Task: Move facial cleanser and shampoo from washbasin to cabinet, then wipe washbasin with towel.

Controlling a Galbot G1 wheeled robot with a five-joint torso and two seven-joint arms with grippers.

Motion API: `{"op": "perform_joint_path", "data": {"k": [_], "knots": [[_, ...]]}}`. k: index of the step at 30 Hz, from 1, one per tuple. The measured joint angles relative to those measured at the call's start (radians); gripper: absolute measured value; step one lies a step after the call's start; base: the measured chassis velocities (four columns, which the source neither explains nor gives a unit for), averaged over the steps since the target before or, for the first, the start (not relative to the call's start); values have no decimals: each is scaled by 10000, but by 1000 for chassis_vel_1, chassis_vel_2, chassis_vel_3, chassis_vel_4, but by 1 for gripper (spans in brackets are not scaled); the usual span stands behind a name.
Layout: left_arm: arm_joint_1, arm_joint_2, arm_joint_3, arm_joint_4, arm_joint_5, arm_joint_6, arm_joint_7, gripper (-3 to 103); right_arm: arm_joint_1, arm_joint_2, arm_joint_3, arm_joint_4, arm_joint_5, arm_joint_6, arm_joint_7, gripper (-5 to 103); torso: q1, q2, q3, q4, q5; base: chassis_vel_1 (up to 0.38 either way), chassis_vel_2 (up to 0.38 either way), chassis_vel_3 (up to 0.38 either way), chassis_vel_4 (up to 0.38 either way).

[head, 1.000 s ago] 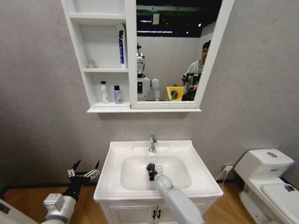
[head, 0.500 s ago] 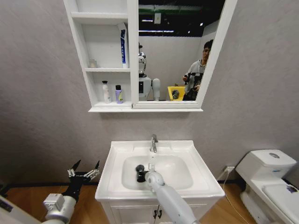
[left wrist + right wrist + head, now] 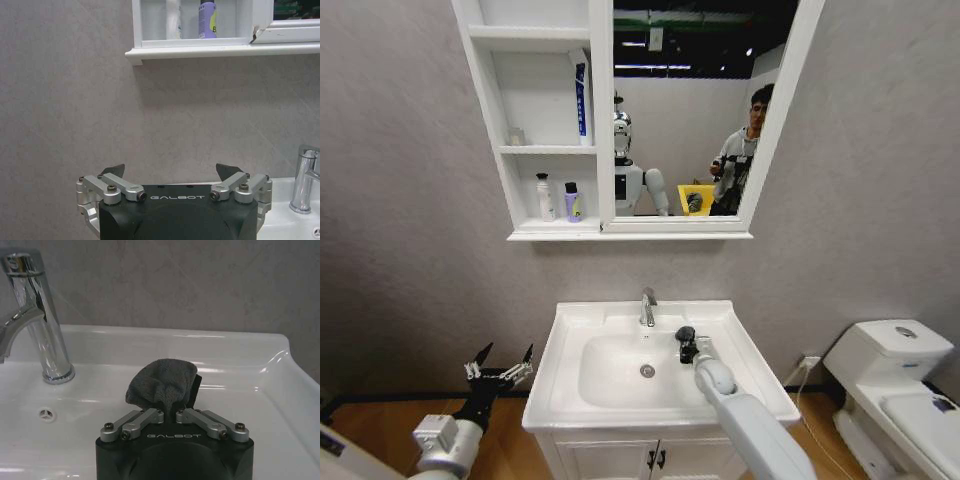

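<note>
My right gripper is shut on the dark grey towel and holds it in the air over the back right part of the washbasin, just right of the chrome tap. In the right wrist view the towel bulges out past the gripper, with the tap off to one side. The drain shows bare in the bowl. On the cabinet, a white bottle and a purple bottle stand on the lowest shelf, and a blue-and-white tube on the shelf above. My left gripper hangs open left of the basin.
A white toilet stands at the right. Below the basin is a white vanity with black handles. The mirror hangs beside the shelves. The grey wall lies close behind the tap.
My right gripper has carried the towel from the left middle of the bowl across to the back right beside the tap. The left arm has stayed put.
</note>
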Motion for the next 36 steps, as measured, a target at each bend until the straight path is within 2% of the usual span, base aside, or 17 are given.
{"op": "perform_joint_path", "data": {"k": [3,5,8,14,21,22,24,26,27,30,33,35,36], "knots": [[-1,0,-1,0,0,0,0,100,-66,-173,198,52,-11,129,-79,5,0,1,0,6,-2,0,0,0,0],[0,0,0,1,0,0,0,100,64,-456,429,-548,-95,572,-517,5,0,0,0,6,0,0,0,0,0],[0,0,0,0,0,0,0,100,265,-635,532,-1033,-94,806,-879,5,1,0,1,5,-3,0,0,0,0],[0,0,0,0,0,1,0,100,539,-770,653,-1783,-418,1272,-1292,5,1,0,0,7,-2,0,0,0,0],[0,0,0,0,0,1,0,100,413,-1032,733,-2024,-742,1258,-1457,5,1,0,0,3,-4,0,0,0,0],[0,0,0,0,0,1,0,100,413,-1071,733,-2075,-753,1204,-1517,3,1,0,0,5,-3,0,0,0,0],[0,0,0,0,0,1,1,100,408,-1108,749,-2116,-802,1156,-1571,7,1,0,0,6,-3,0,0,0,0],[0,0,0,0,0,0,0,100,354,-1187,829,-2119,-860,1125,-1600,17,1,0,0,5,-5,0,0,0,0],[0,0,0,0,0,0,0,100,354,-1187,829,-2119,-860,1125,-1600,17,1,0,0,5,-5,0,0,0,0],[0,0,0,0,0,1,0,100,234,-1232,882,-2003,-869,1163,-1593,33,1,0,0,4,-3,0,0,0,0],[0,0,0,0,0,0,0,100,167,-1232,926,-1927,-878,1263,-1583,38,1,0,0,7,-3,0,0,0,0],[0,0,1,0,0,0,0,100,-32,-1241,1078,-1684,-884,1391,-1583,50,1,0,0,4,-3,0,0,0,0],[0,0,1,0,0,0,0,100,-32,-1241,1078,-1684,-884,1391,-1583,50,1,0,0,4,-3,0,0,0,0]]}}
